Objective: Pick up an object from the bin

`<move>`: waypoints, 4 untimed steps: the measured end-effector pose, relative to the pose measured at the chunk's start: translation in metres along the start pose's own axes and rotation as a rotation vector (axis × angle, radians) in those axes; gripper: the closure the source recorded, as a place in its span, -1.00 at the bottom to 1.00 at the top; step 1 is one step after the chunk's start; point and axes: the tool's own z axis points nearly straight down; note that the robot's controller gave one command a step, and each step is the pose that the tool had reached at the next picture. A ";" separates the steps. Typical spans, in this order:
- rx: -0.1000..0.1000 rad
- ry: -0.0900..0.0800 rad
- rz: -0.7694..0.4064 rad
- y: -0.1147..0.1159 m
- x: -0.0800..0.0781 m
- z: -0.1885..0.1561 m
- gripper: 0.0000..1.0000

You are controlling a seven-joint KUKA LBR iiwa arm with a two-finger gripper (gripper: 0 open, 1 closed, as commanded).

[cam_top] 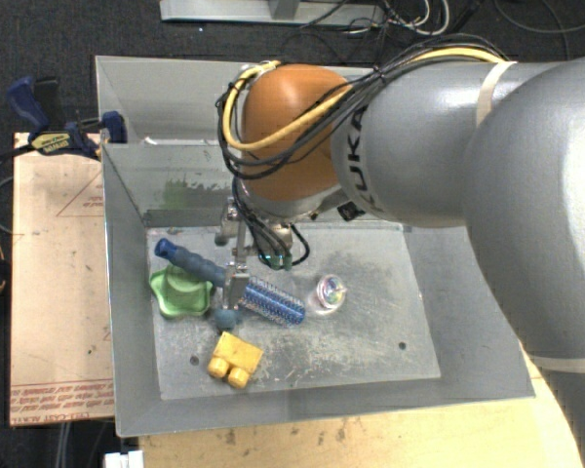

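One arm [448,144] comes in from the right, with an orange cover [283,130] on the wrist and yellow and black cables [236,125] looped round it. One gripper [236,292] hangs straight down into the grey bin [390,359], low over the left-centre of the floor. Its tip is at the brush, about where handle meets head. Apart or together: cannot tell, since the tip reads as one narrow metal strip against the clutter. Nothing visibly clamped in it.

Loose things on the bin floor, four counted:
- 1 blue brush [273,303], lying flat and slanted. The dark blue handle [185,259] points up-left, the bristle head down-right. This is the thing under the gripper, left-centre of the bin.
- 1 green crumpled-looking piece [178,297], left of the gripper. It lies just under the brush handle and looks to be touching it.
- 1 yellow block [234,359] with two rounded lobes, near the front edge, below the gripper and apart from the brush.
- 1 small clear shiny round thing [329,293], just right of the bristle head. Close to it; contact cannot be told.

There is also a small grey-blue bit [224,316] just below the gripper tip. Cannot tell if it is part of the gripper, part of the brush or a separate item, so it is not counted.

All four things sit in the left and middle of the floor.
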 end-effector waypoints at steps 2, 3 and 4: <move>-0.005 -0.011 0.293 -0.052 -0.014 0.083 -1.00; -0.004 -0.010 0.292 -0.051 -0.015 0.082 -1.00; -0.004 -0.015 0.235 -0.048 -0.018 0.085 -1.00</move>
